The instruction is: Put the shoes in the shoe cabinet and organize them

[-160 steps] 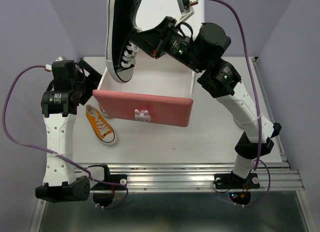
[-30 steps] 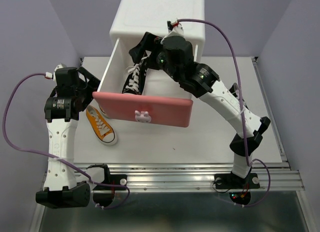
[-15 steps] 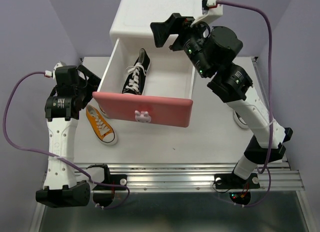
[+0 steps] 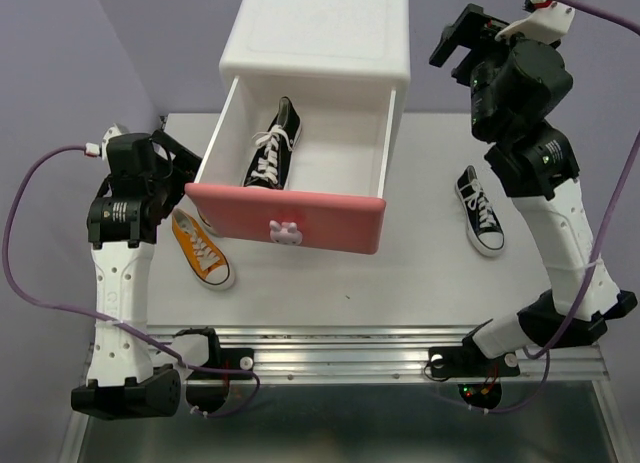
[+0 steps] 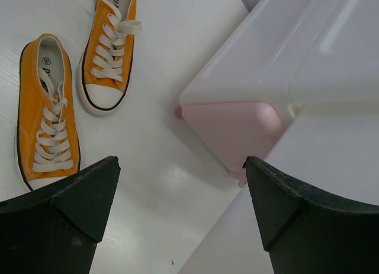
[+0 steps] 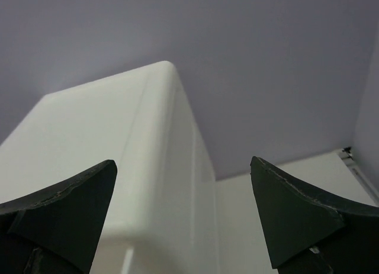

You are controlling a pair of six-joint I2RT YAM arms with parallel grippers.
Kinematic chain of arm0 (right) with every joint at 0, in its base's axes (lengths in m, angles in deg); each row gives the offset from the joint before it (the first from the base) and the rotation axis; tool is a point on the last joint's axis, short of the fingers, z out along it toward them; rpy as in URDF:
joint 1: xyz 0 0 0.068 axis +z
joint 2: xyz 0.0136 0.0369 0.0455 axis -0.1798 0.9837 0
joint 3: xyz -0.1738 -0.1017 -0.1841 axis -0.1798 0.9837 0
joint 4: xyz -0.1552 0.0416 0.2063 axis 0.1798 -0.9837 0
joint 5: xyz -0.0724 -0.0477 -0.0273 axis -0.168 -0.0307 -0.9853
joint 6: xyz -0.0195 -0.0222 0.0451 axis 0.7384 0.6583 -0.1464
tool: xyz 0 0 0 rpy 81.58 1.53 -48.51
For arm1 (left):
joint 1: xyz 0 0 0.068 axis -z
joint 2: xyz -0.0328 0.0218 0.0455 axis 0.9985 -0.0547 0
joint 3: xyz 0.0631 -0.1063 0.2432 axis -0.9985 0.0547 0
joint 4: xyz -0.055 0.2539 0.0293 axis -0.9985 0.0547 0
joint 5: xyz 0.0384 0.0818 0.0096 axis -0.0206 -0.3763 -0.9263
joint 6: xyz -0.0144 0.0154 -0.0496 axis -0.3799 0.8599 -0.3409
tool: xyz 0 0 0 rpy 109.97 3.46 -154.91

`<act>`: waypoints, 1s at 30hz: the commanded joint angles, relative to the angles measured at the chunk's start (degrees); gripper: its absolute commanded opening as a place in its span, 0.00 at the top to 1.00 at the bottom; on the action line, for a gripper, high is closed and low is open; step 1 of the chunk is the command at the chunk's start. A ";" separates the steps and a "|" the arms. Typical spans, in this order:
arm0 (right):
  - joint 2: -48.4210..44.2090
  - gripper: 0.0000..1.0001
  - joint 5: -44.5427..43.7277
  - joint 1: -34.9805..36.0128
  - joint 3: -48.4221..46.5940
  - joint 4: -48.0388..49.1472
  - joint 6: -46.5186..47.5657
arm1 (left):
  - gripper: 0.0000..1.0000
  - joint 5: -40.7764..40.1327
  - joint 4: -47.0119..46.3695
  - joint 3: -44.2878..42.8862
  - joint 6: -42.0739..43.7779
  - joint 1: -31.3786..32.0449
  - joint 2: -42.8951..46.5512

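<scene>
Left gripper (image 5: 180, 167): gaping, empty, over orange shoes (image 5: 47, 129).
Right gripper (image 6: 183, 167): gaping, empty, beside shoe cabinet (image 4: 318, 33).
Stowed black shoe (image 4: 271, 146): slanted in open drawer (image 4: 285, 218).
Loose black shoe (image 4: 479, 209): on table (image 4: 420, 283).
Risk: slant may crowd out its mate.

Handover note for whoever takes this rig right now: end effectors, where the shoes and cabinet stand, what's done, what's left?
Left end effector: open, empty, above the table by the shoe cabinet, left side.
Right end effector: open, empty, raised to the cabinet's right.
Done: top drawer pulled out, first black shoe lying inside.
Left: second black shoe on the table right of the cabinet; first orange shoe and second orange shoe side by side at its left.
</scene>
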 commanded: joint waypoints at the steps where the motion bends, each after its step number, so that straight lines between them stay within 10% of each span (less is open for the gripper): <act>1: 1.08 0.00 9.69 -12.11 1.39 -11.02 -9.39 | 0.01 -1.25 -0.25 0.52 0.15 -0.39 2.10; 14: 14.35 0.00 50.95 -47.13 5.50 -30.74 -6.00 | 0.01 -2.13 4.32 2.27 0.33 -0.31 4.83; 30: 29.22 0.00 34.27 -47.67 9.73 -30.41 7.82 | 0.01 -2.92 5.12 5.70 -0.90 -0.39 3.60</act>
